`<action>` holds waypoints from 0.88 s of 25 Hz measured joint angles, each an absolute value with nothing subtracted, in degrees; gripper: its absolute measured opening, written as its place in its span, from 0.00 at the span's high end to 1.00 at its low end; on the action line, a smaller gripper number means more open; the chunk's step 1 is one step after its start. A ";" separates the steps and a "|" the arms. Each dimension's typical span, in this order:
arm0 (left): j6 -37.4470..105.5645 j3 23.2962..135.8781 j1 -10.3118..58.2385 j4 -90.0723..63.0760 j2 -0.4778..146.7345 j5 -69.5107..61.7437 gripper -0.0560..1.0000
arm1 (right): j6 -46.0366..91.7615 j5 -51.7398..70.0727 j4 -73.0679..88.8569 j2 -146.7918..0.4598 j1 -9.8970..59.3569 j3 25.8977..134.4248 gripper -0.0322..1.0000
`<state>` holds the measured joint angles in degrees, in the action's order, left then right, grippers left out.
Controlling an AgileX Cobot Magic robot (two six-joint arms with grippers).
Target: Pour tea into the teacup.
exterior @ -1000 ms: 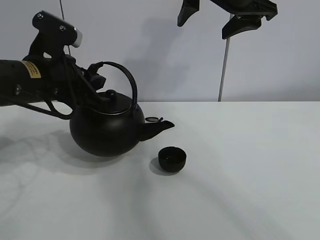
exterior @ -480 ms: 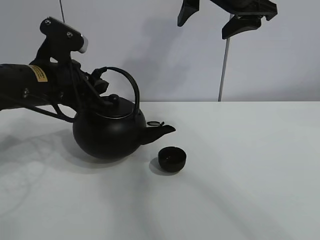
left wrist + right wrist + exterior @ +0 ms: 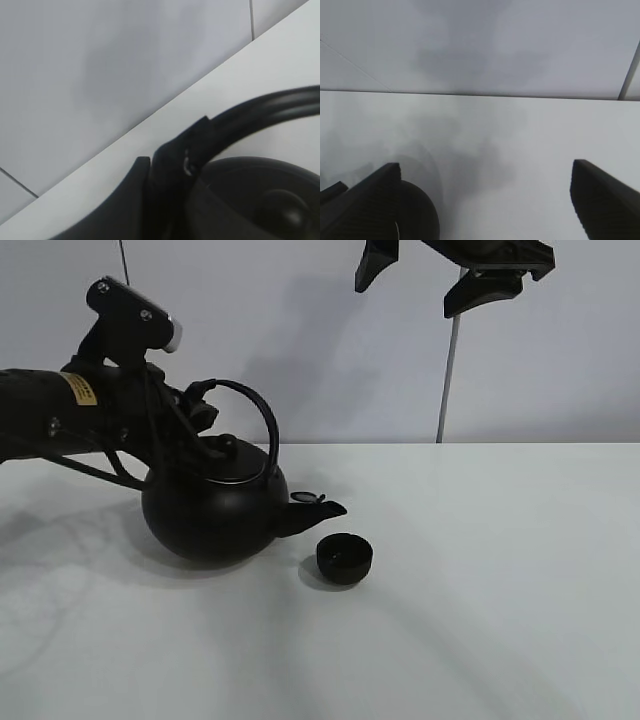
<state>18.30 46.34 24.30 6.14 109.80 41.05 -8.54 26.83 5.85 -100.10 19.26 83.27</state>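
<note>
White glossy table (image 3: 500, 600), pale grey wall (image 3: 570, 360), black teacup (image 3: 344, 558) near kettle (image 3: 210, 520)

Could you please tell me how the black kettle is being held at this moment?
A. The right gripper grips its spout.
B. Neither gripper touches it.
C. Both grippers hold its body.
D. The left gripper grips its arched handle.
D: the left gripper is shut on the arched handle of the kettle, while the right gripper hangs open high up, well apart from it.
</note>
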 joint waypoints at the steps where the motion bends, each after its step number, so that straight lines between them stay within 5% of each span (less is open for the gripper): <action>1: 18.71 46.34 24.30 6.14 109.80 40.93 0.86 | -8.54 26.83 5.85 -100.10 19.26 83.27 0.36; 22: 22.28 48.80 25.47 5.55 109.86 38.70 0.86 | -8.54 26.71 5.85 -100.10 19.26 83.27 0.36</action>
<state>22.28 48.80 25.47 5.55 109.86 38.70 -8.54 26.71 5.85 -100.10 19.26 83.27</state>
